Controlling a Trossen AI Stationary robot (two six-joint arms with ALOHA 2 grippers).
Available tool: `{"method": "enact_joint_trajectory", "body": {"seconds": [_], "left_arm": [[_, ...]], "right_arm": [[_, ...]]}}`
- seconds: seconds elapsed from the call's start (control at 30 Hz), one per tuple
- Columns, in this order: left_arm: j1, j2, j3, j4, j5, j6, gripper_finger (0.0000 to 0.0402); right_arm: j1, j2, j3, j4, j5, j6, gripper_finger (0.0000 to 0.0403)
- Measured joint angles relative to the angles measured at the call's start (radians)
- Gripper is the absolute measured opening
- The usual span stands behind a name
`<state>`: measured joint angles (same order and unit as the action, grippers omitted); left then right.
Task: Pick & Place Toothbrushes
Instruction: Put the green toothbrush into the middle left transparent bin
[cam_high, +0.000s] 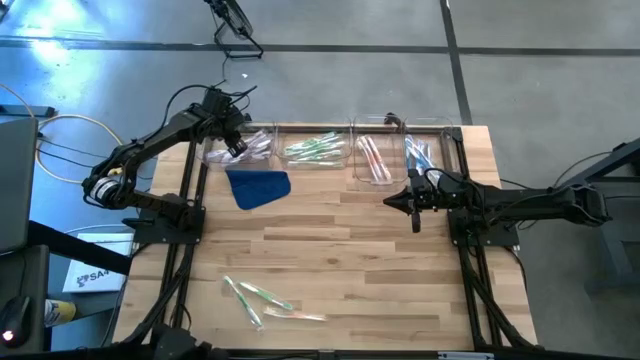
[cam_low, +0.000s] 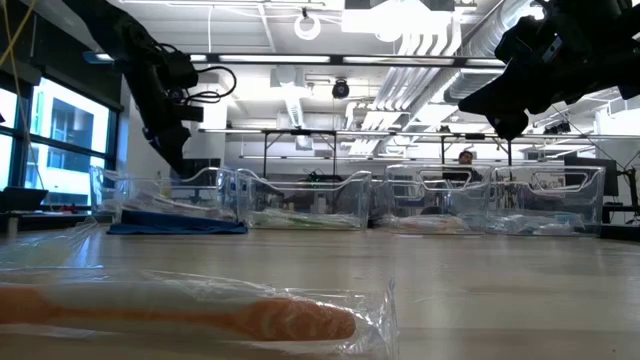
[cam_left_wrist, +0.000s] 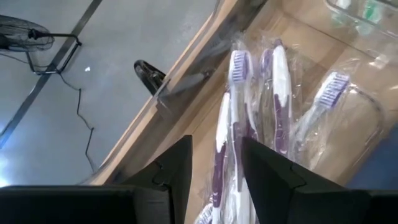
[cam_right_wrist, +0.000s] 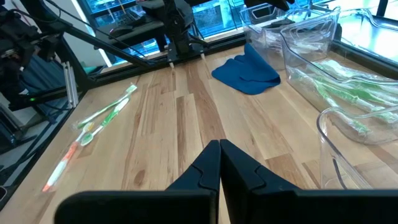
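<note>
High view: left gripper (cam_high: 237, 145) hangs over the ten-o'clock bin (cam_high: 262, 133), where purple brushes (cam_high: 256, 147) belong; loose brushes (cam_high: 262, 300) wait at six.

Left wrist view: jaws parted, nothing held.

Right wrist view: right gripper (cam_right_wrist: 219, 149) closed, idle.

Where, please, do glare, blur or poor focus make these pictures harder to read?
Low view: the wrapped orange toothbrush nearest the lens is out of focus, and bright ceiling lights wash out the background. High view: glare whitens the floor at the upper left. Left wrist view: the wrappers on the purple toothbrushes glint.
</note>
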<state>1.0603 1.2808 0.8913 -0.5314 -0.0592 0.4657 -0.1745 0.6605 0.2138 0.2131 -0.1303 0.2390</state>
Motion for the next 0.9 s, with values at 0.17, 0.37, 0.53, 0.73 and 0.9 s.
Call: {"method": "enact_joint_trajectory", "body": {"seconds": [0.17, 0.37, 0.53, 0.73, 0.9], "left_arm": [[0.000, 0.000, 0.000, -0.001, 0.037, 0.000, 0.0133], [-0.001, -0.017, 0.000, -0.001, 0.132, 0.039, 0.0133], [-0.026, -0.075, 0.000, 0.010, 0.177, 0.083, 0.0133], [-0.129, -0.190, 0.000, -0.017, 0.180, 0.167, 0.0133], [-0.292, -0.279, 0.000, -0.135, 0.181, 0.217, 0.0133]], "right_arm": [[0.000, 0.000, 0.000, 0.000, -0.001, 0.000, 0.0002], [0.000, 0.000, 0.000, 0.000, 0.001, 0.000, 0.0002], [0.000, 0.000, 0.000, 0.000, 0.001, 0.000, 0.0002], [0.000, 0.000, 0.000, 0.000, 0.001, 0.000, 0.0002], [0.000, 0.000, 0.000, 0.000, 0.001, 0.000, 0.0002]]}}
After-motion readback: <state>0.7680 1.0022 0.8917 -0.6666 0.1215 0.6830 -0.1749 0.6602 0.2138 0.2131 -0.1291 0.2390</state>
